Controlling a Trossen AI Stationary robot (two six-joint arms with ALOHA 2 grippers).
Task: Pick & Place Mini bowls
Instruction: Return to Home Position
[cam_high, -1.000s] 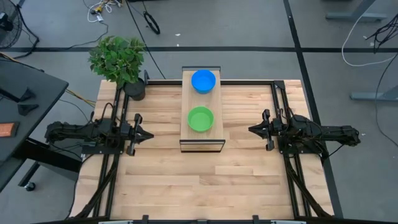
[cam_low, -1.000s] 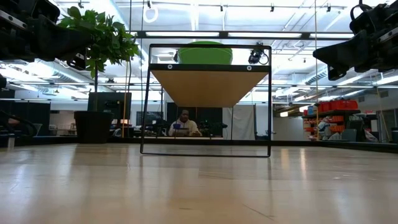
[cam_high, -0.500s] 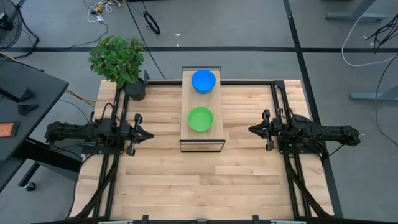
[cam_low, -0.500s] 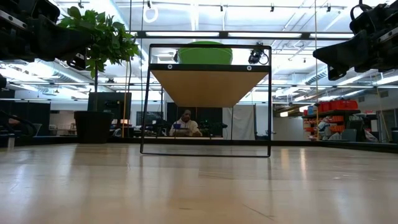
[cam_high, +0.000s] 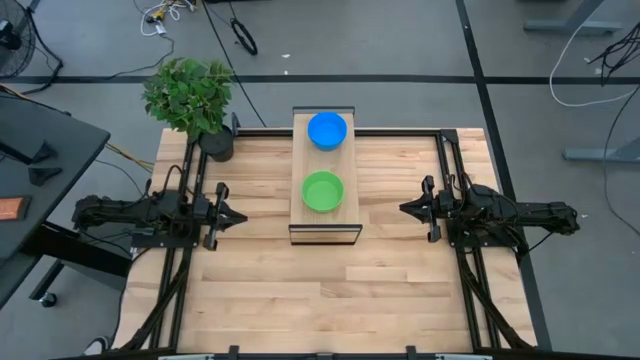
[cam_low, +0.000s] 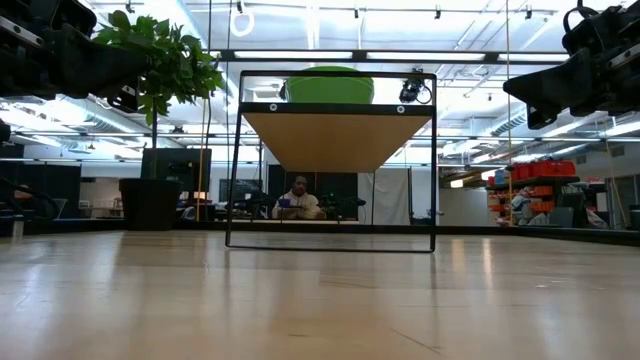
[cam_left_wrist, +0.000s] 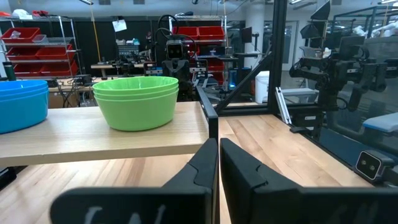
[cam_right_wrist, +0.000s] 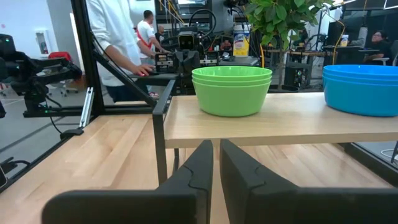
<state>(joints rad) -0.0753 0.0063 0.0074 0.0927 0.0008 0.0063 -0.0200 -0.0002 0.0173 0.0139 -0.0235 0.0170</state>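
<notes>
Jaws on both arms are pressed nearly together with only a thin slit between the fingers, and neither pair has hold of anything. The left jaws sit at the tip of the left arm (cam_high: 150, 212), which lies low along the left edge of the surface (cam_high: 330, 290), about midway down it, pointing toward the centre. Its dark fingers (cam_left_wrist: 202, 165) face the shelf side-on. The right jaws sit at the tip of the right arm (cam_high: 500, 213), which lies mirrored along the right edge and also points inward, its fingers (cam_right_wrist: 199, 165) aimed at the opposite side of the shelf.

A wooden-topped shelf (cam_high: 345, 160) on a black metal frame stands in the middle of the surface, running from the far edge toward the centre, well apart from both arms. On its top, the nested stack of green mini bowls (cam_high: 322, 191) rests on the near half. The nested stack of blue mini bowls (cam_high: 327, 130) rests at the far end, apart from the green one. Both stacks are upright, openings up.

A leafy potted plant (cam_high: 190, 95) stands at the far left corner of the surface. Beyond the surface, a seated person (cam_low: 297, 200) shows under the shelf in the low view, and a person in a white shirt (cam_right_wrist: 115, 43) stands in the room in the right wrist view.
</notes>
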